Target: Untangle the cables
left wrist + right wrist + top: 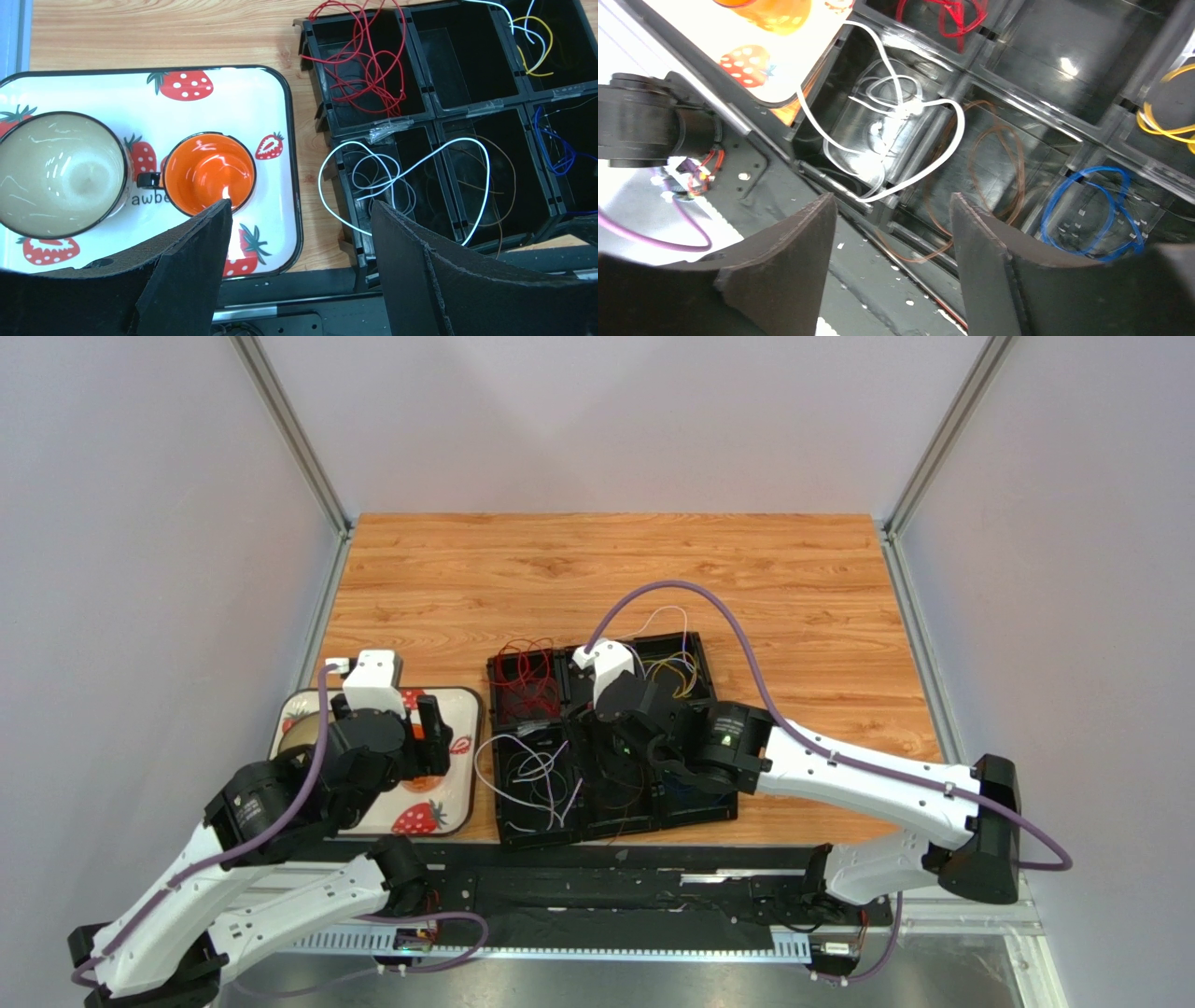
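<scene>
A black divided tray (500, 821) sits mid-table and holds the cables. Separate compartments hold a red cable (365, 56), a yellow one (537, 42), a blue one (554, 147), a thin brown one (502, 189) and a white loop (414, 164). The white loop spills over the tray's left rim. My left gripper (300, 206) is open and empty, above the right part of the strawberry tray. My right gripper (894, 197) is open and empty over the black tray's near edge. The white cable (906, 105), brown cable (997, 161) and blue cable (1088, 210) lie just beyond it.
A white strawberry-print tray (238, 105) at the left holds an orange cup (208, 171) and a beige bowl (62, 175). A black rail (631, 896) runs along the table's near edge. Grey walls close in both sides.
</scene>
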Controlling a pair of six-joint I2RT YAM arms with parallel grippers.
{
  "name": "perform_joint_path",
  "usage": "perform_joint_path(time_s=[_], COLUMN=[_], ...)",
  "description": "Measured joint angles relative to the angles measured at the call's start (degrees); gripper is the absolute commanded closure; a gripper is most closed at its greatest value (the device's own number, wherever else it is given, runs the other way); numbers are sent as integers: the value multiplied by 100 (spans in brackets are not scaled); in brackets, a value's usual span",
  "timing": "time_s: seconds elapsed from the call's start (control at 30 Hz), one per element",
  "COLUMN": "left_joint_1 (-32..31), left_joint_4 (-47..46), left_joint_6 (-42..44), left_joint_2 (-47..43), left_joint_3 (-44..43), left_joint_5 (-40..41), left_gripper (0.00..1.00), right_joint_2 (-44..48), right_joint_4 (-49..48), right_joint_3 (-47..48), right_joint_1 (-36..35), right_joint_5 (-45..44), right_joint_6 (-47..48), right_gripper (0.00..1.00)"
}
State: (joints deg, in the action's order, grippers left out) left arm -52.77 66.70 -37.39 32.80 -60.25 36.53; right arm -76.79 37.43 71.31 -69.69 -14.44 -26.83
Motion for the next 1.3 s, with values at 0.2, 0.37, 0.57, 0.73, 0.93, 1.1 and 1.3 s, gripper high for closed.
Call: perform_joint_path(time_s=[0.2,0.37,0.57,0.73,0.93,1.1,1.3], left_joint_1=[9,42,50,76,76,76,76], left_joint_4=[0,0,0,0,0,-2,0], left_joint_6=[0,-2,0,2,7,7,13], left_joint_2=[127,184,234,389,472,472,470], left_joint_3=[0,0,0,0,0,0,0], left_joint_5=[0,0,-2,-11,-50,-52,-70], left_gripper=[19,20,20,20,20,20,21], right_joint_2=[160,151,-90,-595,-916,-1080,-1473], right_joint_4=[-9,-39,-149,-168,-201,-332,-553], right_joint_3=[-313,-313,-273,-96,-70,-76,-74], right_joint_1=[13,13,13,52,470,756,813], right_joint_5=[-179,-181,-199,-291,-308,-286,-68], right_joint_6=[9,20,37,11,-247,-387,-468], right_gripper=[33,32,32,32,36,41,64])
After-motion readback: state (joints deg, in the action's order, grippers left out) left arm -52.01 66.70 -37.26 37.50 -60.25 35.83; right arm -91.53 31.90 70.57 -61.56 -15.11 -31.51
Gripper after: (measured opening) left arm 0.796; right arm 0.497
